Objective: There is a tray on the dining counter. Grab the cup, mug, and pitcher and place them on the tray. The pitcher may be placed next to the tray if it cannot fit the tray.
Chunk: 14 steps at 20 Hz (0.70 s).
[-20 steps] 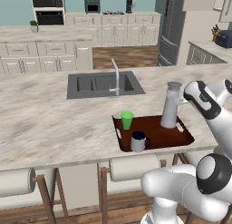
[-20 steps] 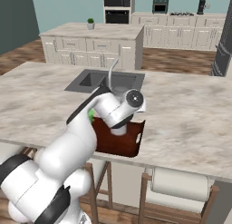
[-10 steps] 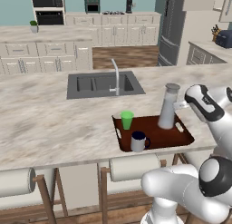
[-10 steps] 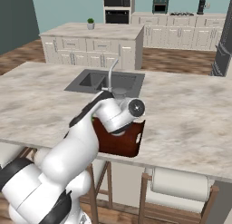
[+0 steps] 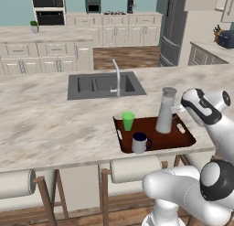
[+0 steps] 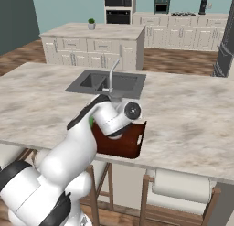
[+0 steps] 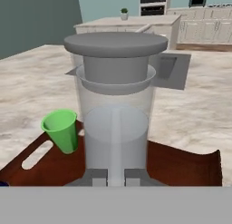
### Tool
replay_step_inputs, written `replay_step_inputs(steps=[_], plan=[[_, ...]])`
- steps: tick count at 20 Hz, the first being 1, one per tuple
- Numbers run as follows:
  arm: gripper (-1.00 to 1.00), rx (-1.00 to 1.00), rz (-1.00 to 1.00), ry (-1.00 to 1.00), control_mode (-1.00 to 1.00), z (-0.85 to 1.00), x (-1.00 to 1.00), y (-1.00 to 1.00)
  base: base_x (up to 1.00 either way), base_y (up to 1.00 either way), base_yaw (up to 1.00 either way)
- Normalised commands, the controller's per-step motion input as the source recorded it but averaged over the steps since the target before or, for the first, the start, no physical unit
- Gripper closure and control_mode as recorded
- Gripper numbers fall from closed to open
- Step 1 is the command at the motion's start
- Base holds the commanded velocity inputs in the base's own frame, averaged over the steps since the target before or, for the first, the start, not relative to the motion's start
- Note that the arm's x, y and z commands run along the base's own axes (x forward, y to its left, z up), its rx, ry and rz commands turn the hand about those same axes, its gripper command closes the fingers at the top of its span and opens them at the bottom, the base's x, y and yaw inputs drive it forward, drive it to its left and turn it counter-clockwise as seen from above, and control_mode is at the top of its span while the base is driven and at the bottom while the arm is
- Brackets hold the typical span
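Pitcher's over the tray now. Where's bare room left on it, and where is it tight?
The tray has a bare patch between the cup and the pitcher, and another along the front rim right of the mug. The left end is crowded: cup and mug stand close together. The counter left of the tray is open.

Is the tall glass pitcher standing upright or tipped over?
Upright: the pitcher stands on its base in the tray, lid level on top.

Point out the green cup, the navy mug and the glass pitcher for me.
green cup (image 5: 128, 121), left base view, on its front wall.
navy mug (image 5: 139, 143), left base view, on its outer side.
glass pitcher (image 7: 116, 132), hand view, on its clear body below the lid.
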Motion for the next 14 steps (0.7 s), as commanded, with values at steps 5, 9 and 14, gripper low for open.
replay_step_inputs(steps=[5,9,14], plan=[[1.00,0.00,0.00,0.00,-1.00,-0.30,0.07,0.12,0.00,0.00,0.00],[1.00,0.00,0.00,0.00,-1.00,-0.15,0.10,0.07,0.00,0.00,0.00],[1.00,0.00,0.00,0.00,-1.00,-0.04,0.21,0.01,0.00,0.00,0.00]])
